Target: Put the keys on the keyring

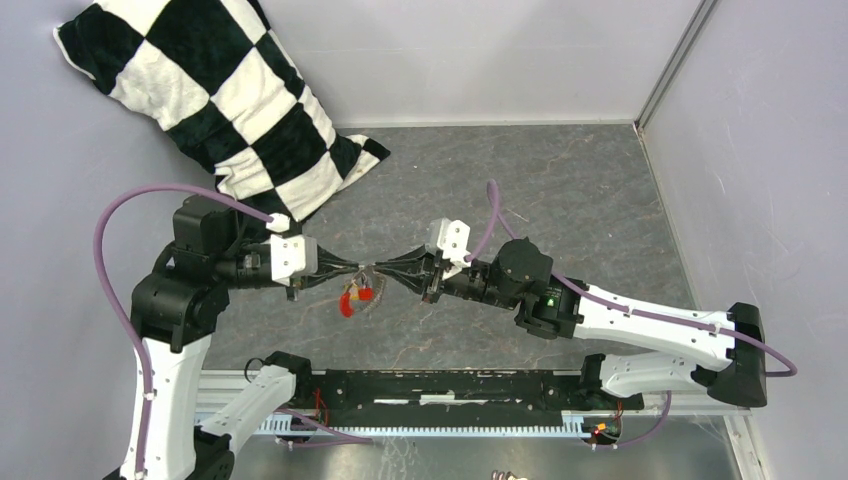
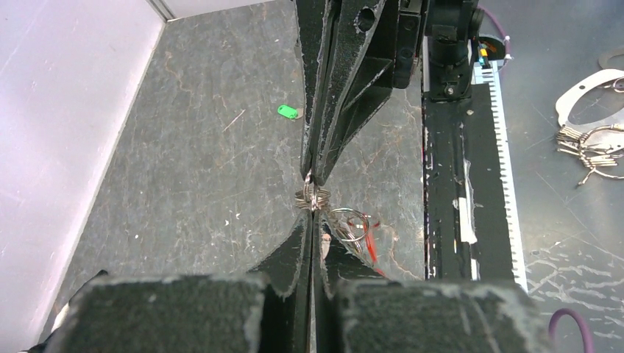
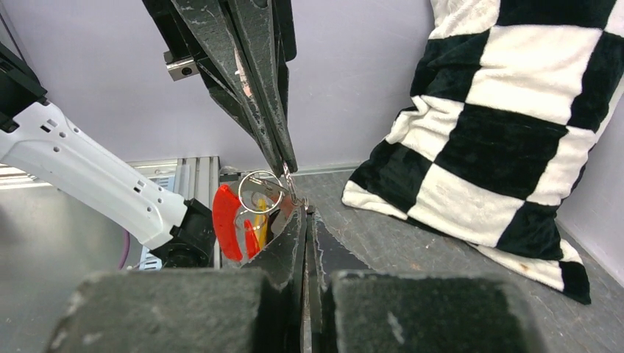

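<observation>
My left gripper (image 1: 360,268) and right gripper (image 1: 382,270) meet tip to tip above the table's middle. Both are shut on the silver keyring (image 2: 313,197), which is seen edge-on between the tips. A second wire loop (image 2: 349,223) hangs from it with the red strap (image 2: 370,243). In the right wrist view that loop (image 3: 257,191), the red strap (image 3: 224,220) and the yellow key (image 3: 261,229) dangle left of my right gripper (image 3: 303,209). The green key (image 2: 287,112) lies loose on the table. The red key cannot be told apart from the strap.
A black-and-white checkered pillow (image 1: 230,90) leans in the far left corner. A black rail (image 1: 440,385) runs along the near edge. Grey walls close the left, far and right sides. Spare metal rings (image 2: 589,140) lie beyond the rail.
</observation>
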Robot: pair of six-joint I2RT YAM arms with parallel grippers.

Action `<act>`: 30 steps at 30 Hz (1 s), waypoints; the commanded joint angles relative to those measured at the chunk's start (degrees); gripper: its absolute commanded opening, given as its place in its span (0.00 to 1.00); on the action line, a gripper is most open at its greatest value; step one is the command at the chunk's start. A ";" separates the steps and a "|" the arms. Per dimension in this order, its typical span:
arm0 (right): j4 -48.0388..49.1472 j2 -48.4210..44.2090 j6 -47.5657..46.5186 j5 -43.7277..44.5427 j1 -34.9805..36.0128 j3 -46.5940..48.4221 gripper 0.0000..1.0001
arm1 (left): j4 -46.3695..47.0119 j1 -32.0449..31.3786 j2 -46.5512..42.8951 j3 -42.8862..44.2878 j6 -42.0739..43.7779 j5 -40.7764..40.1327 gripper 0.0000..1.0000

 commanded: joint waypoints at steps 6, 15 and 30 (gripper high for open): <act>1.20 -1.86 0.06 1.23 -0.10 0.89 0.01 | -1.51 -0.11 -0.71 -0.90 3.37 2.29 0.02; -1.51 -1.53 -1.83 1.89 -0.11 2.86 0.01 | -6.05 -0.11 -4.63 -2.40 6.50 1.37 0.37; -13.49 2.79 -9.74 -6.65 -0.02 11.70 0.01 | 2.04 -0.11 -1.19 1.74 -9.35 -0.71 0.48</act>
